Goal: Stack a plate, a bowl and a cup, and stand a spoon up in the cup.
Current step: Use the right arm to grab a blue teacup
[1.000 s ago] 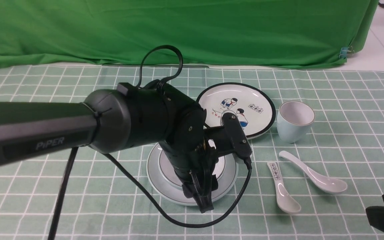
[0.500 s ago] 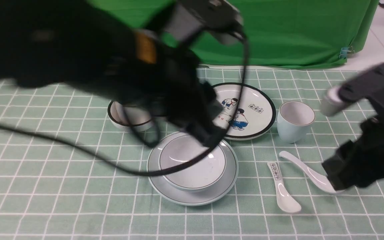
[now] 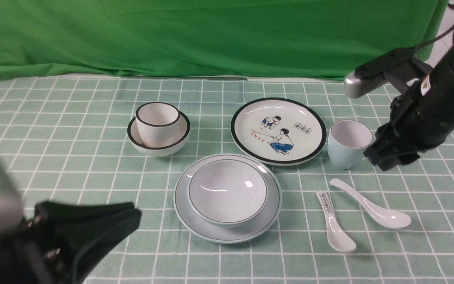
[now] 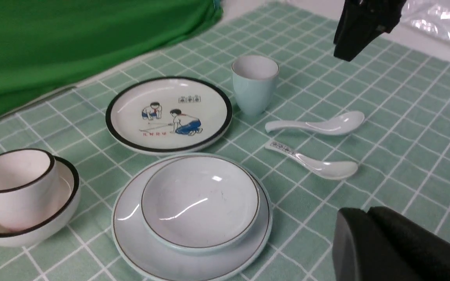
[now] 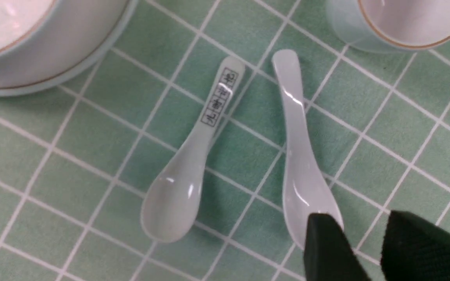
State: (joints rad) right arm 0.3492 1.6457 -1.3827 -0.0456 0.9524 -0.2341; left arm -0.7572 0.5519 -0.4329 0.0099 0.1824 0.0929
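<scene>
Green-checked desk (image 3: 93, 118): the closed, empty left pincer (image 4: 363, 222) has withdrawn, leaving the glossy pale bowl (image 3: 227, 193) on the pale round plate (image 3: 227, 235); the open right pincer (image 5: 363, 234) now nears the pale blue cup (image 3: 347, 148), probably next.

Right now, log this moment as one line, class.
bowl on plate | cup, spoon on cloth, unstacked | left gripper shut, empty | right gripper open, empty

Table under pale green white-grid cloth (image 3: 53, 118). Directly on it: plain pale blue-white round plate (image 3: 227, 235) front centre; black-rimmed cartoon plate (image 3: 278, 132) just behind it; black-rimmed white bowl (image 3: 160, 149) back left; pale blue handleless cup (image 3: 347, 152) right of the cartoon plate; plain white ceramic spoon (image 3: 371, 205) and printed-handle spoon (image 3: 333, 225) side by side front right, not touching.
</scene>
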